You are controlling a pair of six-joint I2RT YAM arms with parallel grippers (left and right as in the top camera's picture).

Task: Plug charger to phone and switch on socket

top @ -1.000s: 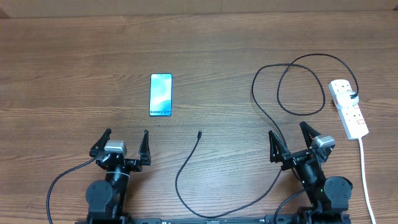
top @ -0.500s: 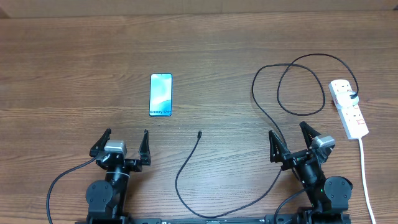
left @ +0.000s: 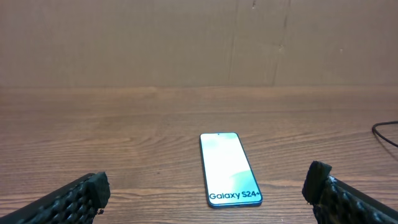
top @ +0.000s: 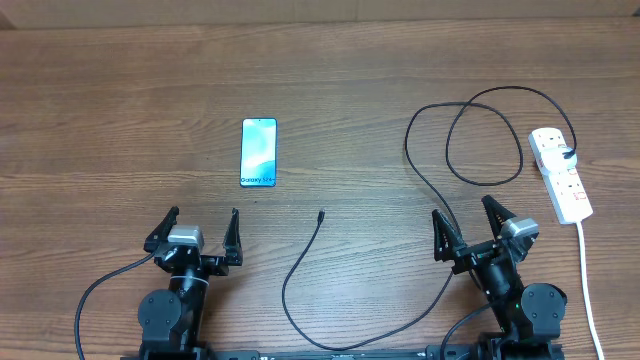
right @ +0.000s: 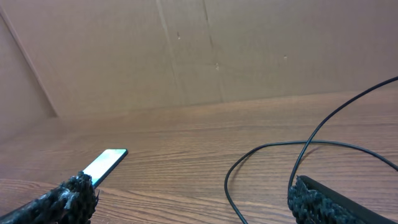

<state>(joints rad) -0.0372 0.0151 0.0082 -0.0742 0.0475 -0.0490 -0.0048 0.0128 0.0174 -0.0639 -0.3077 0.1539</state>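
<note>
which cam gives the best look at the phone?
Left wrist: the phone lies centred ahead, screen up, with its Galaxy text readable. Overhead shows the phone whole but small. Right wrist catches the phone only as a foreshortened sliver at lower left.

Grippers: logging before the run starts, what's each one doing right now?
Left gripper: open, holding nothing.
Right gripper: open, holding nothing.
</note>
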